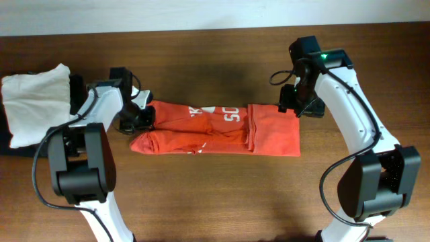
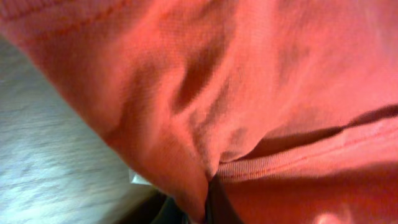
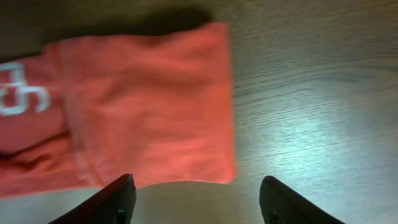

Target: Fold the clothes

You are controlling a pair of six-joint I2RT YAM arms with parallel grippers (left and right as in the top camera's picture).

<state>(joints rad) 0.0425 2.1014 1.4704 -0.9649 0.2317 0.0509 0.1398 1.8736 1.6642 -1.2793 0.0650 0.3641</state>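
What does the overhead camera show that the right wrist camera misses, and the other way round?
Only overhead: a white garment aside, and the left end effector at one end of the T-shirt. Only right wrist: the right end effector close up, jaws apart and empty. Both: the red-orange T-shirt's white lettering and the wooden table.

The T-shirt (image 2: pixel 249 93) fills most of the left wrist view, close and out of focus, and covers the left jaws. Only a dark sliver shows at the bottom edge, where the cloth gathers, and the bench (image 2: pixel 50 155) beside it is a pale blur. Ahead of the right jaws the shirt runs off the left edge, its white lettering (image 3: pixel 18 90) cropped and unreadable. Both fingers (image 3: pixel 118 199) are cut by the bottom edge. Behind the left jaws, a white garment (image 1: pixel 33 101) hides most of a dark item (image 1: pixel 7 144).
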